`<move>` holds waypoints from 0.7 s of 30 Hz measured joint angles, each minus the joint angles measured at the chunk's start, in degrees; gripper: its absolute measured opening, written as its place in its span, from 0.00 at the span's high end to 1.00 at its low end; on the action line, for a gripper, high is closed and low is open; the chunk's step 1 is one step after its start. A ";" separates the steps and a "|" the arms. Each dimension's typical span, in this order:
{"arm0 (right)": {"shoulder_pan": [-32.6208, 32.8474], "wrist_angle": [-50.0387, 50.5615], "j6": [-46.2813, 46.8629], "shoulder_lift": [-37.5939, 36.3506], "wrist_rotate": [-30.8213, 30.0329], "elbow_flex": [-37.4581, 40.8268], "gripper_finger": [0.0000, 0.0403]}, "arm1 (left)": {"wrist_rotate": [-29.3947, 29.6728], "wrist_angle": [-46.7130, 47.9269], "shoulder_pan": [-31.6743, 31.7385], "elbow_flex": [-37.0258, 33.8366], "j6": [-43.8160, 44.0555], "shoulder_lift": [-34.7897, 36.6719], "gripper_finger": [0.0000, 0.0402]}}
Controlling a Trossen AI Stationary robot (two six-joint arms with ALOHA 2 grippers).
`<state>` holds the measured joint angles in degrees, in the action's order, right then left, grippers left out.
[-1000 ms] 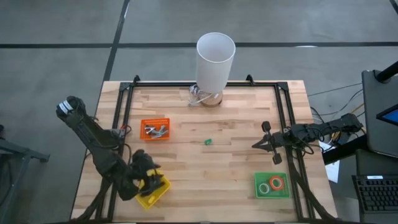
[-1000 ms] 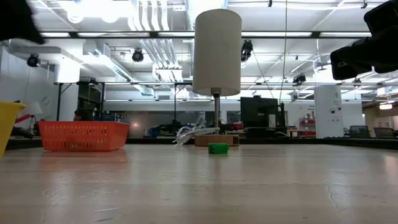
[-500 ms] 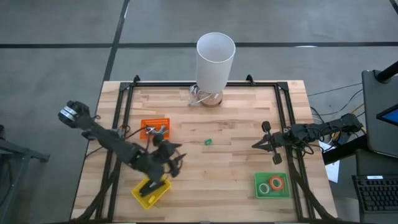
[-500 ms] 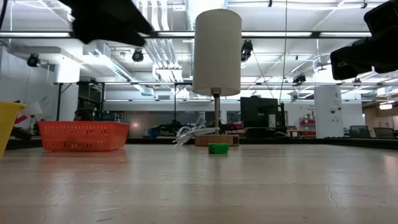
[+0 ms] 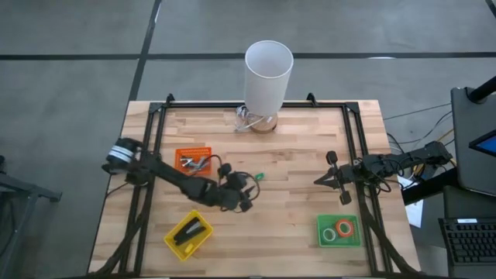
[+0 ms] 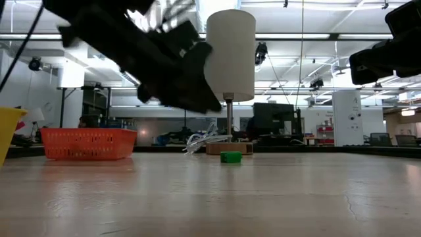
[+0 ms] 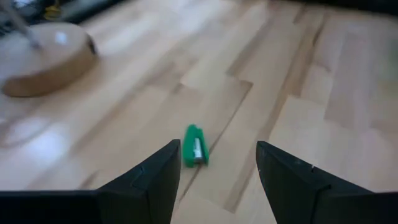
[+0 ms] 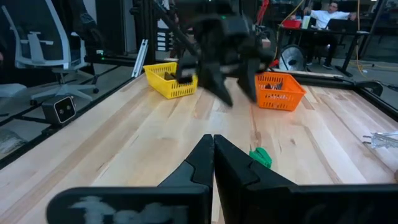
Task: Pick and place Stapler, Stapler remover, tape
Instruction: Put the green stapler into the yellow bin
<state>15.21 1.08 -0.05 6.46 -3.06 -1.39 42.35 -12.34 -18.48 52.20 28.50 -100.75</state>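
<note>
Your left arm reaches from the table's left edge diagonally toward the middle, its links stretched low over the surface. Your left gripper (image 5: 246, 191) sits near the table's center, pointing right and slightly toward the far side, raised off the surface as the low view shows. Its 2 fingers (image 7: 146, 180) stand apart, with a clear gap between the tips. Your right arm waits at the table's right edge, folded in close to the frame. Your right gripper (image 5: 329, 180) points left toward the middle, and its 2 fingers (image 8: 202, 165) are pressed together with nothing between them.
</note>
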 joint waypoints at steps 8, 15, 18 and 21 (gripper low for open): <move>0.00 0.00 0.00 0.02 0.00 0.00 0.98 | -2.87 -2.07 4.78 5.71 -4.67 -10.95 0.47; 0.01 0.00 0.00 0.00 0.02 0.00 0.98 | -3.89 -2.18 6.41 7.94 -4.88 -14.44 0.47; 0.01 0.00 0.00 0.00 0.02 0.00 0.98 | -4.18 -1.96 6.56 8.12 -4.89 -15.06 0.47; -0.01 0.00 0.00 0.00 0.02 0.00 0.98 | -4.10 -2.20 6.75 8.12 -4.91 -15.02 0.47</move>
<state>15.20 1.08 -0.05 6.46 -3.05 -1.39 38.25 -14.55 -11.73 60.31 23.59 -115.77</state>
